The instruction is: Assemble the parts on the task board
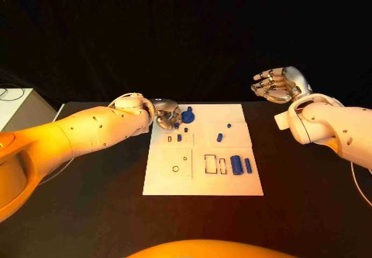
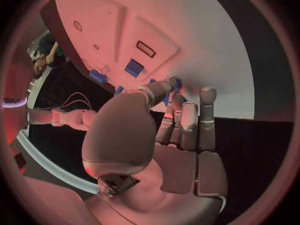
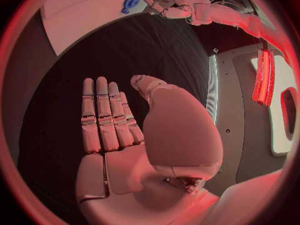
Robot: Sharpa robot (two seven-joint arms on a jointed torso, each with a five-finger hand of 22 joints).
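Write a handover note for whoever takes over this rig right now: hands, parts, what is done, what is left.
Left hand: at the far left corner of the white task board, fingers at a round blue disc-shaped part; grip unclear.
Right hand: raised off the board, open, holding nothing.
Two blue cylinders lie beside the outlined slot; small blue pegs sit mid-board.
Done: hard to tell. Left: loose cylinders and the disc.
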